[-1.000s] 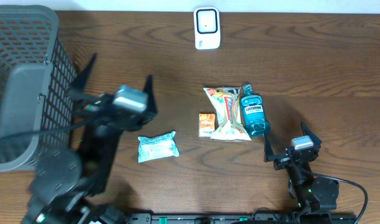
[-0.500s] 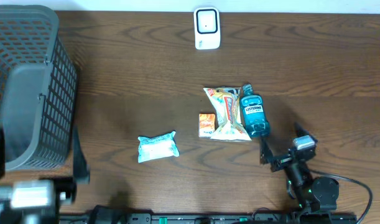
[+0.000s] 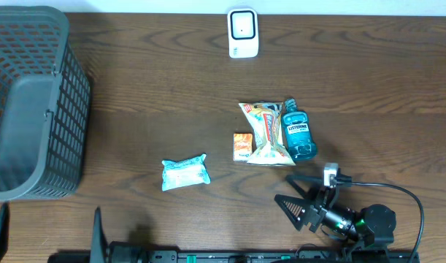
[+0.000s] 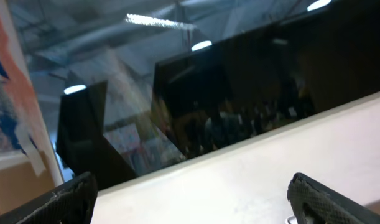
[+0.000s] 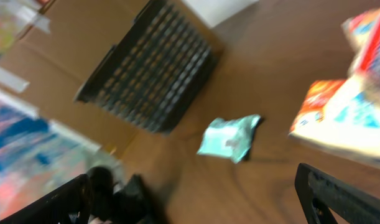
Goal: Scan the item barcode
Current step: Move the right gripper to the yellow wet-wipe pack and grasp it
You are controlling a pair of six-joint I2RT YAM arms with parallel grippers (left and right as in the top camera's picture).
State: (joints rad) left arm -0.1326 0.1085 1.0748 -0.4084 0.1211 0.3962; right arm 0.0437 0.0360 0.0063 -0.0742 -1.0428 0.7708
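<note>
Overhead, I see only two thin tips of my left fingers [image 3: 97, 230] at the near edge of the worktop [image 3: 157, 95]. The arm itself is cut off. Left wrist view points up at a blurry room, but it shows those fingers wide apart with nothing between them. My right fingers [image 3: 295, 208] lie sideways near the front, also spread wide and empty. Right wrist view is smeared. I can just make out the basket [image 5: 152, 74] and the green packet [image 5: 230, 138]. The packet, small orange box [image 3: 242, 146], snack bag [image 3: 266, 134] and blue bottle [image 3: 297, 131] all lie on the worktop, well apart from the white scanner [image 3: 243, 33]. I cannot see any barcode. A second ago my left arm was over the worktop beside the packet. Now it has pulled back. My right arm has turned to point left.
</note>
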